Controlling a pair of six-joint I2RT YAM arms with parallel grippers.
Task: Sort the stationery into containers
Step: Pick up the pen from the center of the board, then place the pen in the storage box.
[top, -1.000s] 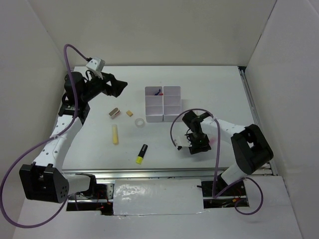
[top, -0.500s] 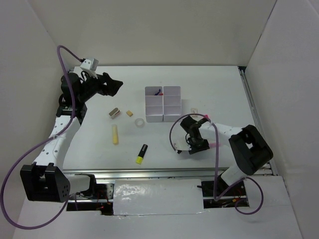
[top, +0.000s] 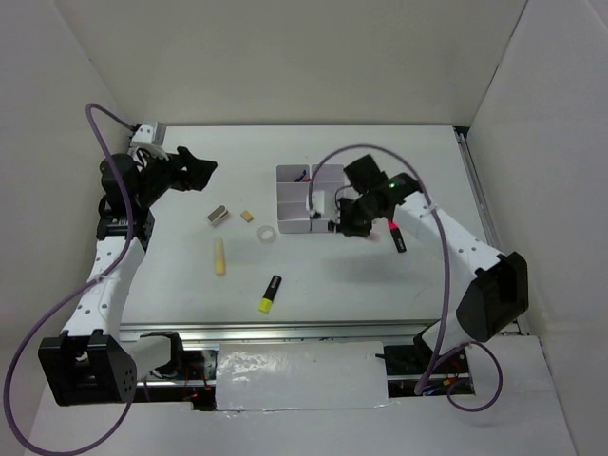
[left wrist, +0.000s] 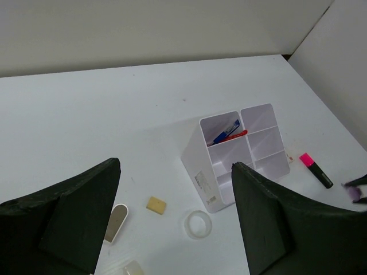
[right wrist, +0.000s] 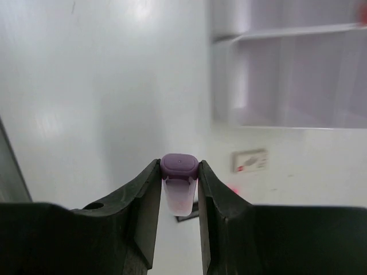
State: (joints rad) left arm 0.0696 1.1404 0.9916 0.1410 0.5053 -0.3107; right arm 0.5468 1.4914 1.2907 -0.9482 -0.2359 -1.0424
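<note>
Containers [top: 310, 198] on white table [top: 399, 152], white walls [top: 285, 57] around; right gripper [right wrist: 179, 167] pinches lilac tube [right wrist: 179, 189].

Both arms are built alike: slim white links joined by bulky black joint housings. On the left arm [top: 110, 275] the lowest housing [top: 85, 370] is a boxy black block with round recesses on its face; the right arm [top: 456, 239] carries a similar black block [top: 489, 299]. A thin purple cable [top: 91, 114] loops loosely along the left arm, and a second purple cable [top: 356, 147] arcs along the right. A small pale grey camera box [top: 147, 131] sits at the left wrist. The left gripper [top: 199, 168] has matte black, wedge-shaped fingers [left wrist: 69, 212] with flat faces. The right gripper [right wrist: 179, 166] has smooth black fingers [right wrist: 140, 212], curved toward the tips, one with a small round hole. A tiny green light [top: 390, 187] glows on the right wrist housing.
</note>
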